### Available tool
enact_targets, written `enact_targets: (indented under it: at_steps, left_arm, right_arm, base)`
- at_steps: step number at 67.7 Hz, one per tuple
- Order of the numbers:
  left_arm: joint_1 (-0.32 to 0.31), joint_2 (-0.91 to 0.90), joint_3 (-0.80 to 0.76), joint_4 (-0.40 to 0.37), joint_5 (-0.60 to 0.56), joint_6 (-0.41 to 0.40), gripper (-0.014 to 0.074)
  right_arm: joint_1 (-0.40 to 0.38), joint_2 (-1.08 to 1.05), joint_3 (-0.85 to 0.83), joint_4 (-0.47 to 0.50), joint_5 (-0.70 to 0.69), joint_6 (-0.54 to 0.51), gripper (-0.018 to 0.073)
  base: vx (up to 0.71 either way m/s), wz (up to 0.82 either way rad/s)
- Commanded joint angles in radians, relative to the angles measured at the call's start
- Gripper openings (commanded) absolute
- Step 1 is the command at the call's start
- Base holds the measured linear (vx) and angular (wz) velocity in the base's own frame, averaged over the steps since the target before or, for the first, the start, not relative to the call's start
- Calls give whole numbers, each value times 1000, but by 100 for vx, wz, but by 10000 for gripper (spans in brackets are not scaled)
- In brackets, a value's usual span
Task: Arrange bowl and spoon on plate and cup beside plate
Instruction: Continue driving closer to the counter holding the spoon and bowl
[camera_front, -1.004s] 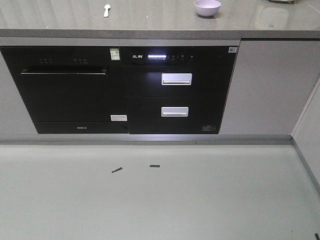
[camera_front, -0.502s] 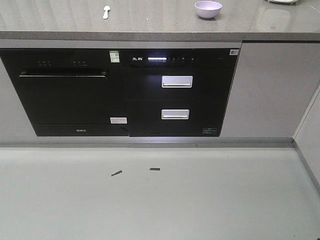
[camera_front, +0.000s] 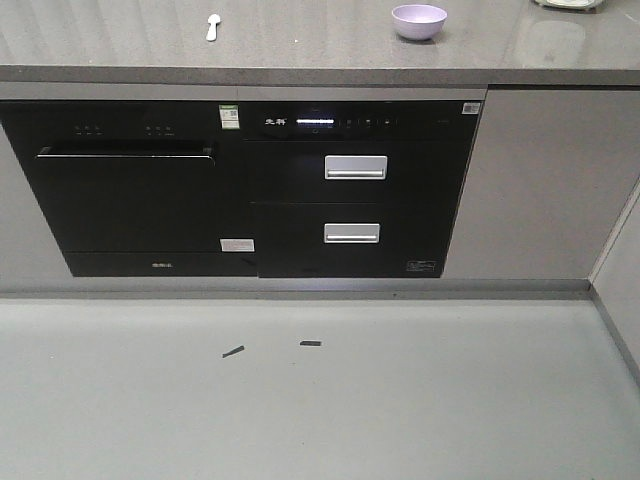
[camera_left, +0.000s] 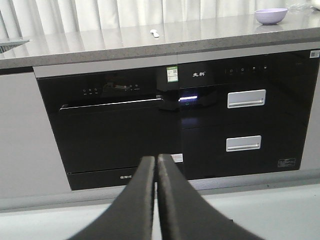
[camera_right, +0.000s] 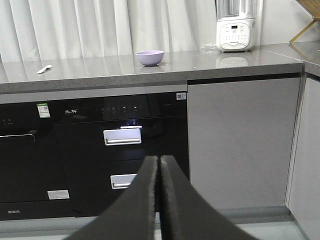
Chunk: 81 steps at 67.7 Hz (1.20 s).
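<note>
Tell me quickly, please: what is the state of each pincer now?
Left pincer: closed, holding nothing.
Right pincer: closed, holding nothing.

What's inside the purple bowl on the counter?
The small round lavender plastic bowl shows only bare inner wall from above; its near rim hides part of the bottom.

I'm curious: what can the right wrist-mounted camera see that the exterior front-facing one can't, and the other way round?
Only the right wrist-mounted view shows the right gripper, its fingers pressed together, plus white curtains and a white appliance's button panel at the back of the counter. Only the exterior front-facing view shows two small dark scraps lying on the grey floor. Both show the grey countertop carrying the purple bowl and the white spoon, well apart, above a black built-in unit with two silver drawer handles.
</note>
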Motion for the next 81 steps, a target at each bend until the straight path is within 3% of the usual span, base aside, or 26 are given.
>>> enact_targets:
  at_steps: [1, 81]
  left_arm:
    - [1, 16, -7, -3, -72, -12, -6]
    - [1, 16, -7, -3, -72, -12, -6]
  right_arm:
    - [-7, -10, 4, -11, -77, -3, -3]
    - [-7, -10, 4, -11, -77, -3, -3]
  base:
    - [4, 0]
    - [4, 0]
